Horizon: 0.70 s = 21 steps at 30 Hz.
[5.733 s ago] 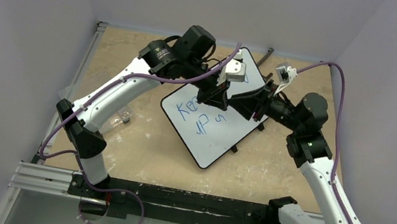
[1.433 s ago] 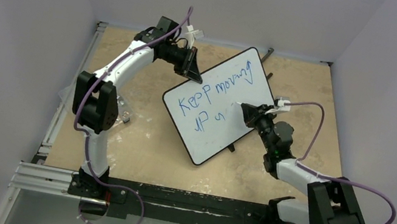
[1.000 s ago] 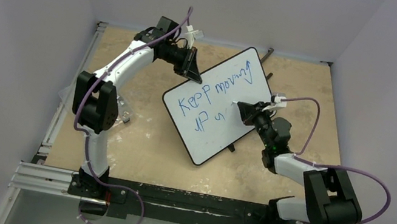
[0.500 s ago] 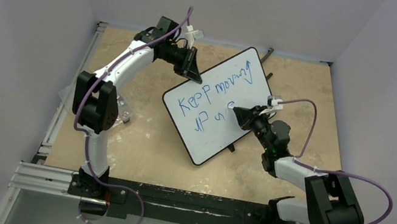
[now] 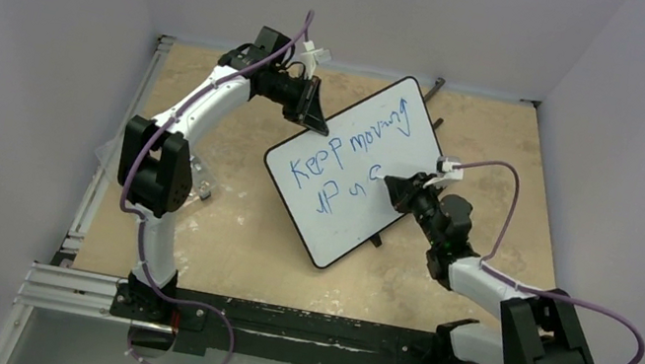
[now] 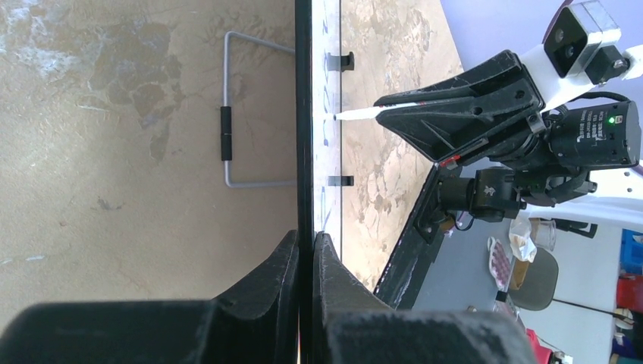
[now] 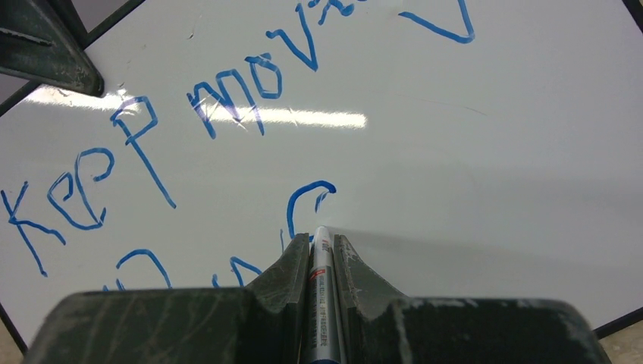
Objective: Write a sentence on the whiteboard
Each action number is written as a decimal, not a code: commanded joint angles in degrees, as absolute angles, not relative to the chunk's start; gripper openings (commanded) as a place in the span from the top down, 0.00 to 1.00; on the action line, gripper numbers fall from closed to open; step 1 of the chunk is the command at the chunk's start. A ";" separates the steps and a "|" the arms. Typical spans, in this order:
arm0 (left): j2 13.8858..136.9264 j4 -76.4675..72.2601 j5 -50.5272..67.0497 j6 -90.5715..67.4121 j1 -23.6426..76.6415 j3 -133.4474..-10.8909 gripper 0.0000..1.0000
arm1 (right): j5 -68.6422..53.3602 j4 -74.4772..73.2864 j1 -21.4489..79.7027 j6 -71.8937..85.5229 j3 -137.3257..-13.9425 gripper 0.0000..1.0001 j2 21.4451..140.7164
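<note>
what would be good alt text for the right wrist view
The right tool clamps a marker with its tip on the whiteboard, at the foot of a curved blue stroke. Above it the sentence, in blue handwriting, starts "Keep mov" and runs off the top edge.

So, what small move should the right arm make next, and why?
Probably draw the marker onward to close the half-made curved letter: the right gripper is shut on the marker, its tip at the whiteboard, and the left gripper clamps its edge.
</note>
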<state>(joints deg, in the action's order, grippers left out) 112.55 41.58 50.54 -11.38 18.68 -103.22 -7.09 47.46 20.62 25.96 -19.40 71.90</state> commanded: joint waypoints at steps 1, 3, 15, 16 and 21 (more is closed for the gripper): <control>110.66 39.42 51.60 -8.19 19.86 -105.51 1.00 | -3.29 44.41 20.83 23.73 -23.13 1.00 72.69; 110.64 39.45 51.69 -8.18 19.95 -105.47 1.00 | -3.25 44.29 20.76 23.74 -24.56 1.00 73.13; 110.50 39.55 51.73 -7.91 20.04 -105.38 1.00 | -3.96 43.93 20.83 24.04 -25.50 1.00 74.45; 110.56 39.55 51.69 -7.91 20.02 -105.38 1.00 | -3.96 43.79 20.81 24.04 -24.86 1.00 74.07; 110.48 39.28 51.68 -7.91 20.04 -105.30 1.00 | -3.51 41.87 20.82 24.08 -22.58 1.00 71.39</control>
